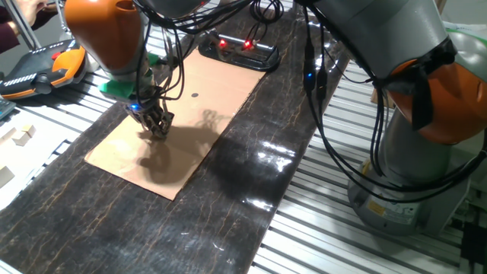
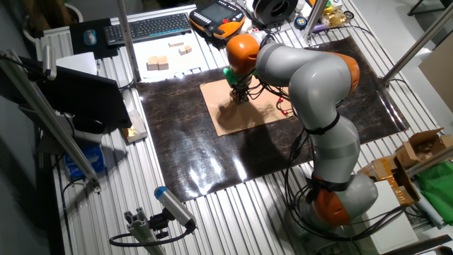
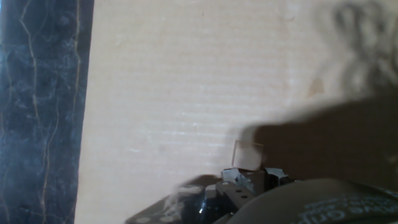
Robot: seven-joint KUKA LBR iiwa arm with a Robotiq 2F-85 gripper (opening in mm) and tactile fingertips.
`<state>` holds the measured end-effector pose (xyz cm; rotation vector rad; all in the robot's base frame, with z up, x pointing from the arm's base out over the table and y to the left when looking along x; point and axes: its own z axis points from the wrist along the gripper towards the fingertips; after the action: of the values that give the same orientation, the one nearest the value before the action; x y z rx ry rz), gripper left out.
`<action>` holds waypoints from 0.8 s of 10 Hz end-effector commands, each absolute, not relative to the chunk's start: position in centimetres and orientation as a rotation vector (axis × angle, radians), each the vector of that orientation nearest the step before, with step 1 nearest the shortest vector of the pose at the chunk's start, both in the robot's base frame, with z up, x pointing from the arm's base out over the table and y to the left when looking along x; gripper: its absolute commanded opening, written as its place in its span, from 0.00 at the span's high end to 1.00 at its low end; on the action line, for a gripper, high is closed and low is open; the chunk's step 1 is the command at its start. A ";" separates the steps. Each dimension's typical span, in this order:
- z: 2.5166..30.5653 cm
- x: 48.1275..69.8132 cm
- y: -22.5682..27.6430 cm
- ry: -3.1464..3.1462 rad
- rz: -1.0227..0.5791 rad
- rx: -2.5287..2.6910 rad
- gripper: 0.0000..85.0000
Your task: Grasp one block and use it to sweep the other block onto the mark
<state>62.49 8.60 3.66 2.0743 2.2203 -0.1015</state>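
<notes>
My gripper [image 1: 158, 125] is down at the tan cardboard sheet [image 1: 122, 156], near its left side. Its fingers stand close together. In the hand view a tiny tan wooden block [image 3: 247, 155] sits right at the fingertips [image 3: 239, 177], and the gripper looks shut on it. The mark [image 1: 195, 96] is a small black dot on the cardboard, up and to the right of the gripper and apart from it. I see no second block on the cardboard in any view. In the other fixed view the gripper [image 2: 241, 96] is small under the orange wrist.
The cardboard lies on a dark marbled mat [image 1: 251, 175]. A black device with red lights [image 1: 243, 49] stands behind it. An orange teach pendant [image 1: 46, 65] and spare wooden blocks [image 1: 23, 135] lie off the mat at the left. The arm's base [image 1: 411, 175] is at the right.
</notes>
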 end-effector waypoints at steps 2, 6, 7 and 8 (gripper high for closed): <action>3.6 62.5 8.4 2.223 -0.103 2.074 0.99; 3.6 62.4 8.0 2.226 -0.104 2.070 0.99; 3.6 62.4 7.9 2.228 -0.104 2.069 0.99; 3.6 62.4 7.9 2.228 -0.104 2.065 0.99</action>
<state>62.37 7.86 3.63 2.0659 2.2275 -0.1035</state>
